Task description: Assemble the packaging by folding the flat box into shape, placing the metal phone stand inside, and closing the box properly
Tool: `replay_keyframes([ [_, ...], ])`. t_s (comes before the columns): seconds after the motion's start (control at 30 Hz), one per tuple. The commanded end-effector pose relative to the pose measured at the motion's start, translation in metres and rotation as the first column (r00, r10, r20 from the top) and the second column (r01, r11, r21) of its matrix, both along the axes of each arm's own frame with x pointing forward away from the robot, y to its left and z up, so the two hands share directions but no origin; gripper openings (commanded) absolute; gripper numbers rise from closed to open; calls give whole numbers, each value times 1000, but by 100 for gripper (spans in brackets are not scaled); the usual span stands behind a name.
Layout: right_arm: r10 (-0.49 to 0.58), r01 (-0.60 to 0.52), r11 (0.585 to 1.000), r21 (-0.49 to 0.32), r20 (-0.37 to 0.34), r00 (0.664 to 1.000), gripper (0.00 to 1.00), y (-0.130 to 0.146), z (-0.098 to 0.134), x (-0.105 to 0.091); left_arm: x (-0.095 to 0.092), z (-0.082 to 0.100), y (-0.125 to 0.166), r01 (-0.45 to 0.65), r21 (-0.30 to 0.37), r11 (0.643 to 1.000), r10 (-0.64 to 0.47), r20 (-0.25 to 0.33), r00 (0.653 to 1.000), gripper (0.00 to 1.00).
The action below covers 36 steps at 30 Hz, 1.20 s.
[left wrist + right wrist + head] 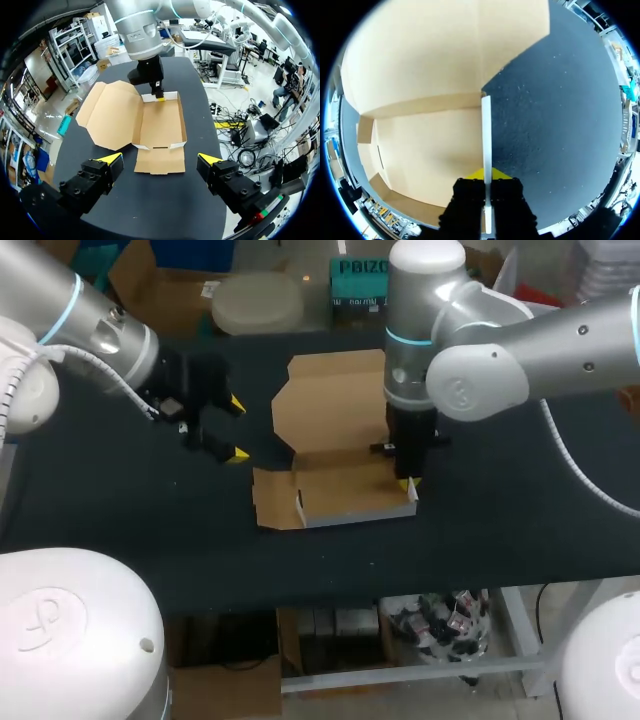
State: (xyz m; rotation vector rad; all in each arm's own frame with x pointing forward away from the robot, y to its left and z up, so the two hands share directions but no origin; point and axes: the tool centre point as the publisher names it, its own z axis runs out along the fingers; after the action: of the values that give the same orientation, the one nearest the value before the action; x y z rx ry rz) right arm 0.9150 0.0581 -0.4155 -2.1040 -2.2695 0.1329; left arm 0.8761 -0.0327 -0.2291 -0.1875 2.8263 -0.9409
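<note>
cardboard box (335, 420) is clamped by its side wall (486, 130) in right gripper (487, 175), yellow tips mostly hidden; left gripper (236, 428) is spread wide beside box, not touching.

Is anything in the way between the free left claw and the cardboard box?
Nothing visible does. Only dark table lies between the open left gripper and the box. The right gripper grips the box's wall on the opposite side.

Part of box (330, 405) behind right arm (470, 350) — right gripper (408, 483) tips barely show, maybe 1.
</note>
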Motion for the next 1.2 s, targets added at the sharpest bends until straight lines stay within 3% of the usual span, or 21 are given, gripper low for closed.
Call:
replay_keyframes([
  [0.03,0,0,1000,-4,-5,1000,0,1,1,1,-6,-4,5,-248,-82,965,232,-165,959,100],
  [0.1,0,0,1000,-4,-5,1000,0,1,1,1,-15,-4,4,-370,-86,925,338,-259,905,100],
  [0.17,0,0,1000,-4,-5,1000,0,1,1,1,-22,-5,4,-541,-54,840,487,-367,793,100],
  [0.27,0,0,1000,-4,-5,1000,0,1,1,1,-31,-12,4,-692,-15,722,591,-507,628,100],
  [0.3,0,0,1000,-4,-5,1000,0,1,1,1,-33,-17,4,-741,3,672,609,-571,550,100],
  [0.33,0,0,1000,-4,-5,1000,0,1,1,1,-32,-23,3,-805,75,588,657,-625,421,100],
  [0.37,0,0,1000,-4,-5,1000,0,1,1,1,-31,-29,1,-876,167,452,741,-617,265,100],
  [0.4,0,0,1000,-4,-5,1000,0,1,1,1,-35,-32,-6,-877,241,416,829,-496,257,100],
  [0.8,0,0,1000,-4,-5,1000,0,1,1,1,-35,-32,-6,-877,241,416,829,-496,257,100],
  [0.83,0,0,1000,-4,-5,1000,0,1,1,1,-32,-33,-3,-886,245,394,814,-541,212,100],
  [0.9,0,0,1000,-4,-5,1000,0,1,1,1,-31,-37,-1,-902,240,358,797,-582,161,100],
  [0.93,0,0,1000,-4,-5,1000,0,1,1,1,-29,-41,2,-909,258,329,775,-624,103,100],
  [0.97,0,0,1000,-4,-5,1000,0,1,1,1,-28,-43,3,-910,265,318,775,-626,88,100],
  [1.03,0,0,1000,-4,-5,1000,0,1,1,1,-23,-53,8,-914,303,271,747,-665,1,100],
  [1.07,0,0,1000,-4,-5,1000,0,1,1,1,-22,-55,9,-911,300,282,743,-669,10,100],
  [1.1,0,0,1000,-4,-5,1000,0,1,1,1,-22,-60,10,-913,314,260,735,-677,-23,100],
  [1.17,0,0,1000,-4,-5,1000,0,1,1,1,-20,-67,11,-902,322,286,711,-703,-25,100],
  [1.2,0,0,1000,-4,-5,1000,0,1,1,1,-19,-70,11,-903,328,276,707,-706,-41,100],
])
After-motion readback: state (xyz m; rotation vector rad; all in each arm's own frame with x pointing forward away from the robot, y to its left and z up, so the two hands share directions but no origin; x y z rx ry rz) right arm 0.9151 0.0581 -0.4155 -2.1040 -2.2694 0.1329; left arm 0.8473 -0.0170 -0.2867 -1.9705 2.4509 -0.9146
